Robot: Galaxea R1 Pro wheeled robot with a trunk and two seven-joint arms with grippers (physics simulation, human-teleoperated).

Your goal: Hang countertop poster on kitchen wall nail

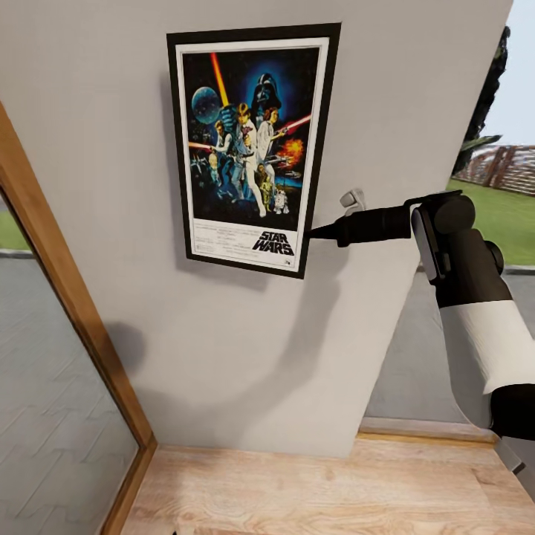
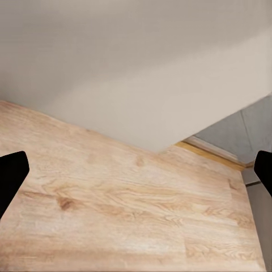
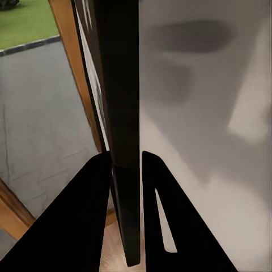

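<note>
The Star Wars poster (image 1: 253, 148) is held upright in front of the light-grey wall (image 1: 223, 357), slightly tilted. My right gripper (image 1: 316, 232) reaches in from the right and is shut on the poster's lower right edge. In the right wrist view the black frame edge (image 3: 122, 113) runs between the two fingers (image 3: 93, 221), pinched at the gripper (image 3: 126, 164). My left gripper (image 2: 136, 175) is open and holds nothing, with a fingertip (image 2: 11, 175) at each side of the view above the wooden floor (image 2: 130, 204). The wall nail is in view. The kitchen countertop is out of view.
A wood-framed glass panel (image 1: 67, 290) runs down the left. Light wooden floor (image 1: 297, 483) lies below the wall. The wall ends at the right, where a paved area, lawn (image 1: 494, 215) and fence show. The small grey wall nail sits on the wall above my right gripper.
</note>
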